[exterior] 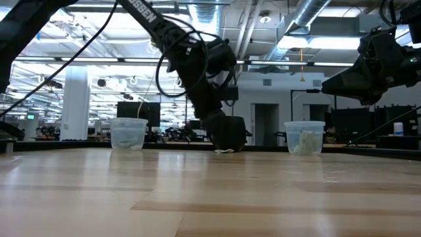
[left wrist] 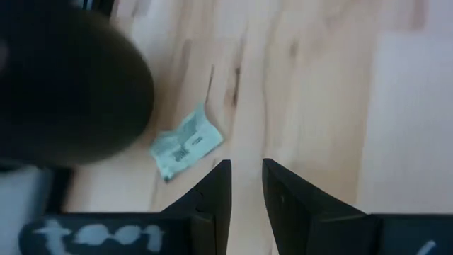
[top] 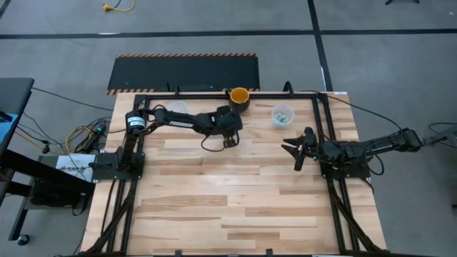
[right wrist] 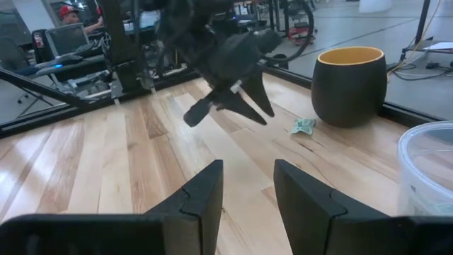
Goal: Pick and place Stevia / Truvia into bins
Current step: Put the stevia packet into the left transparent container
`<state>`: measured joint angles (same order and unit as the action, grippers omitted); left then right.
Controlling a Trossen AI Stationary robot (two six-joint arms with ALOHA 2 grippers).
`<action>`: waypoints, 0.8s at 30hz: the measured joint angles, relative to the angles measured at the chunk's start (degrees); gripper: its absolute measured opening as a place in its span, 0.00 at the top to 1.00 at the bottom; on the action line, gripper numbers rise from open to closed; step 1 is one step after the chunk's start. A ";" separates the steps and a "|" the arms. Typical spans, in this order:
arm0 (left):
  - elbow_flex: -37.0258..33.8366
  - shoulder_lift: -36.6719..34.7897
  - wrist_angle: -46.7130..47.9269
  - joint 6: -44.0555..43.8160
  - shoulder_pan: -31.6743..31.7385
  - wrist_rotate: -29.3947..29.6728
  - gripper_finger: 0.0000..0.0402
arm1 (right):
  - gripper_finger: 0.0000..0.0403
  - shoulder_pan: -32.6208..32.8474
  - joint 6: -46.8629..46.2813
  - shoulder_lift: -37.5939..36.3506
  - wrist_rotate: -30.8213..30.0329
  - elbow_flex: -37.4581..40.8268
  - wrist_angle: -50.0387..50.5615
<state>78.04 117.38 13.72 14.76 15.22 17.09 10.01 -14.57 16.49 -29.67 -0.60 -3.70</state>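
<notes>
Stevia sachet (left wrist: 185,144) lies flat on the wooden surface (top: 235,193) just beside the dark, yellow-lined cup (top: 239,96). Left claw (top: 230,140) hangs near that cup, empty and slightly spread, so the pick is in hand; next it must centre over the sachet. Right claw (top: 296,148) waits spread, near the clear bin (top: 282,114).

Two matte-black jointed arms, each ending in an end effector of two tapered, angular dark fingers. Black cables loop along the left arm, whose link carries white lettering; a small light label marks its base joint.
</notes>
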 joint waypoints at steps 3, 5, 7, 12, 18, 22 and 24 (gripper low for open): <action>1.83 0.00 3.45 9.53 -1.26 3.97 0.82 | 0.70 -0.01 0.00 -0.02 0.00 0.00 0.00; 1.88 -0.02 3.63 18.23 -1.98 6.74 0.82 | 0.70 0.00 0.00 -0.01 0.00 0.01 0.01; 1.88 -0.02 4.29 27.42 -2.50 8.76 0.82 | 0.70 -0.01 0.00 -0.02 0.00 0.00 0.00; 1.88 -0.02 4.54 45.31 -3.08 11.75 0.82 | 0.70 -0.01 0.00 -0.02 0.00 0.01 0.01; 1.88 -0.02 4.39 63.61 -2.80 12.17 0.82 | 0.70 0.00 0.00 -0.02 0.00 0.00 0.01; 1.84 -0.02 2.51 74.00 -2.73 13.15 0.82 | 0.70 -0.01 0.00 -0.02 0.00 0.00 0.01; 1.84 -0.07 2.20 80.48 -2.75 13.21 0.82 | 0.70 -0.01 0.00 -0.02 0.00 0.00 0.02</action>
<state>79.88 117.32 15.92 95.24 12.47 30.30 10.00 -14.57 16.47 -29.67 -0.60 -3.68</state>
